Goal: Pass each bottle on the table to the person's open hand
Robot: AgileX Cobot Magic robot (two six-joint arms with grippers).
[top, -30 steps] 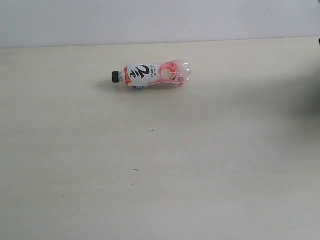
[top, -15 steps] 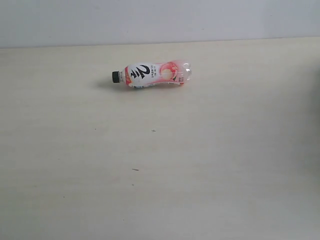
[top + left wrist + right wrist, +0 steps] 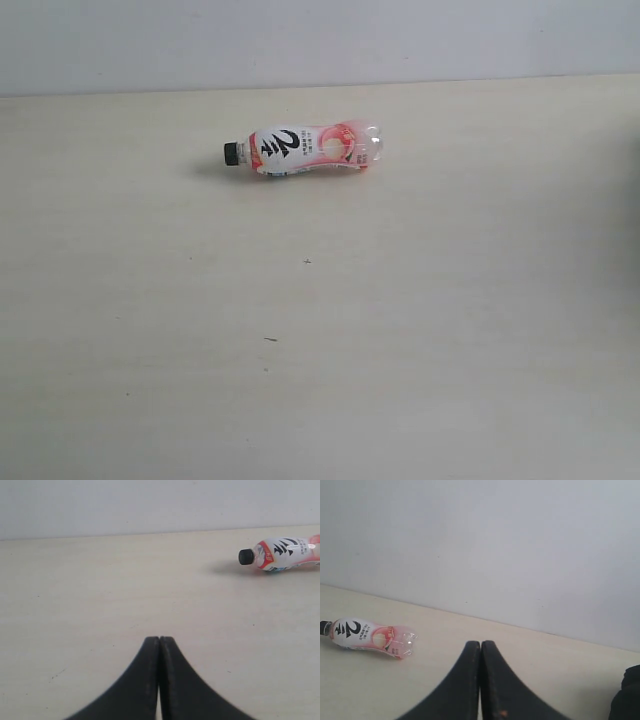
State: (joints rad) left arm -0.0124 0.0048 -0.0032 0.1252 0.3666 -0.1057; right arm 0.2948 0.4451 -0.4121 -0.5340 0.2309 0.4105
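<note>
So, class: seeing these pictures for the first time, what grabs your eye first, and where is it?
The black-capped pink-and-white bottle stands out, lying on its side toward the far edge of the pale table. Next come the black jaws pressed shut in each wrist view, the left gripper and the right gripper, both well apart from the bottle.

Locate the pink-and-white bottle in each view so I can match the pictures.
Exterior view: the pink-and-white bottle lies on its side toward the table's far edge, black cap pointing left.
Left wrist view: the bottle lies well beyond the shut left hand, cut by the frame edge.
Right wrist view: the bottle lies beyond and aside of the shut right hand.
Shared landmark: the line where the table meets the grey wall.
</note>
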